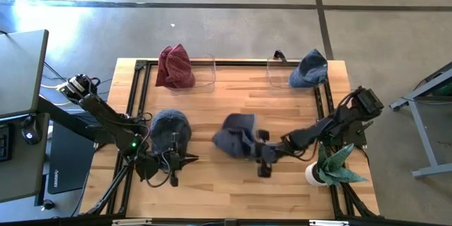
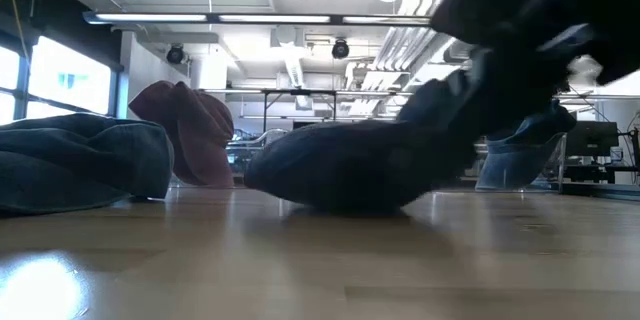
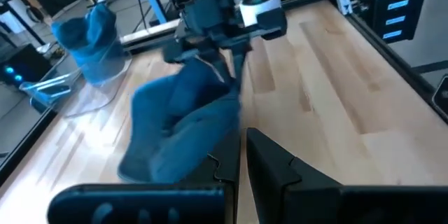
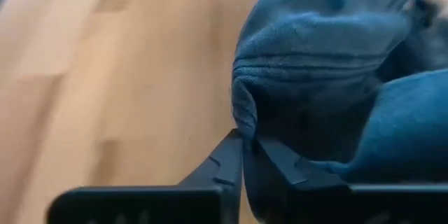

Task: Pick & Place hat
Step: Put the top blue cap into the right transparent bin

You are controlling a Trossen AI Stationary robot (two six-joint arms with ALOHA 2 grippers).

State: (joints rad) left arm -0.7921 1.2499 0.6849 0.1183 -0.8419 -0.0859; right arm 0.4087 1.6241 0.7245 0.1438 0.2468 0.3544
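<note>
Mid-tabletop, the right gripper pinches the edge of the soft slate-blue cloth hat, likely for lifting, while the left gripper waits nearby, its fingers closed on nothing

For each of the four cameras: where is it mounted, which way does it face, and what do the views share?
High: above the table, looking straight down; both arms show, right gripper on the middle blue hat.
Low: table height, looking level; same hat, dark arm above.
Left wrist: faces the right gripper across that hat.
Right wrist: own fingers pinch the hat.
All four share this hat.
</note>
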